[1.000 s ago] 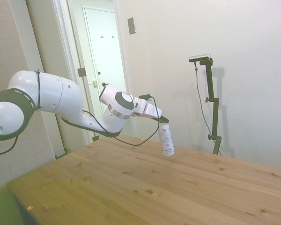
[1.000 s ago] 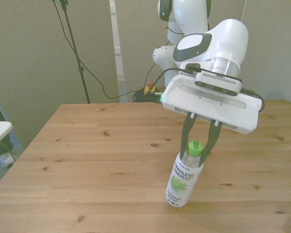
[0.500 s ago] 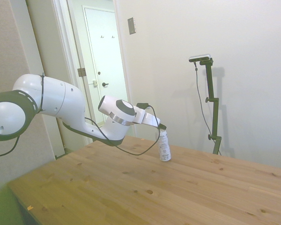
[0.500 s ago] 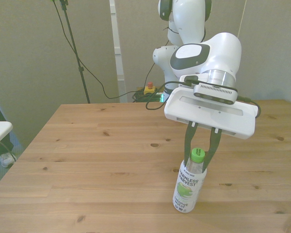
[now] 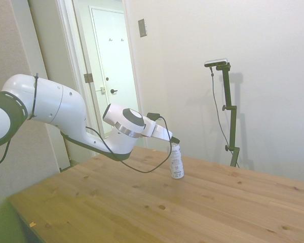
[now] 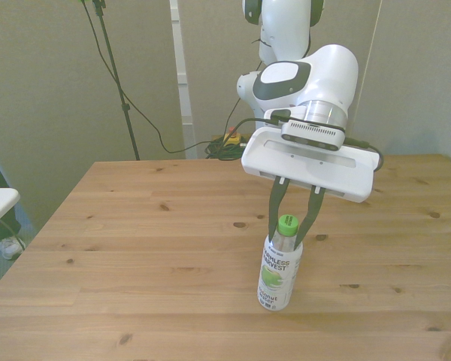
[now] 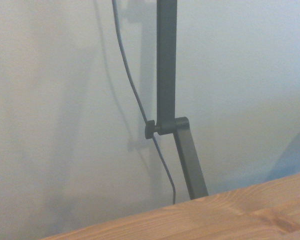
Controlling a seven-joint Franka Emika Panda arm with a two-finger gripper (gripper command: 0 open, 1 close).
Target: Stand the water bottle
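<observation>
From the left in the side view, the white arm (image 5: 66,114) reaches over the wooden table (image 6: 135,248). Its gripper (image 6: 292,224) clasps the neck of the water bottle (image 6: 279,271), which stands nearly upright, base on the tabletop, toward the table's near edge in the front view.

Label text on the bottle

The water bottle (image 6: 279,272) near the counter's front edge carries a white wrap label reading "HARMLESS HARVEST" in dark capitals; smaller print lower down on it is too small to read.
</observation>
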